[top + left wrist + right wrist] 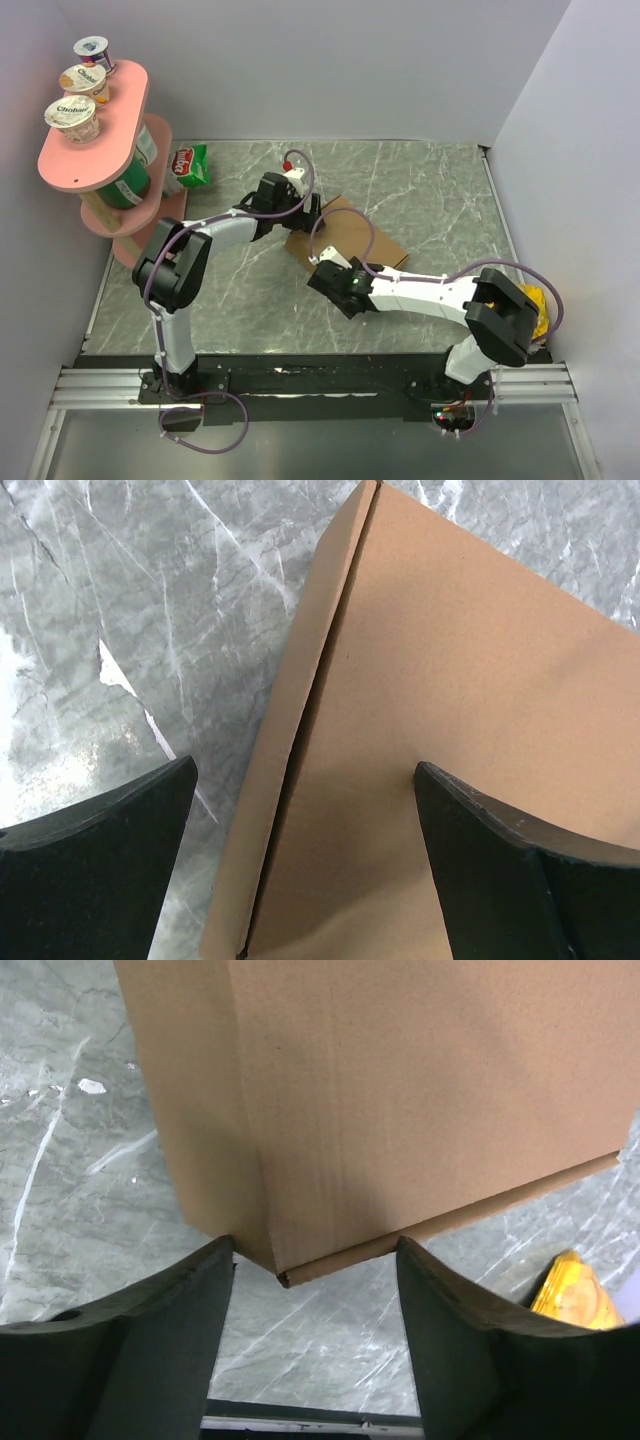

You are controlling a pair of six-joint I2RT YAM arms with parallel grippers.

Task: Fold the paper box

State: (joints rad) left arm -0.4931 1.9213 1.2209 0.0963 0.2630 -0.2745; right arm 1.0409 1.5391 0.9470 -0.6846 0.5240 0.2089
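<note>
The paper box is plain brown cardboard, closed into a thin flat shape in the middle of the table. My left gripper is open at its far left edge. In the left wrist view the gripper straddles that edge: one finger is over the table, the other over the lid. A dark gap shows between lid and side wall. My right gripper is open at the near left corner. In the right wrist view the gripper has the box corner between its open fingers.
A pink three-tier stand with yogurt cups and a green can stands at the far left. A red and green snack bag lies beside it. A yellow packet lies at the right edge, also in the right wrist view. Walls enclose the table.
</note>
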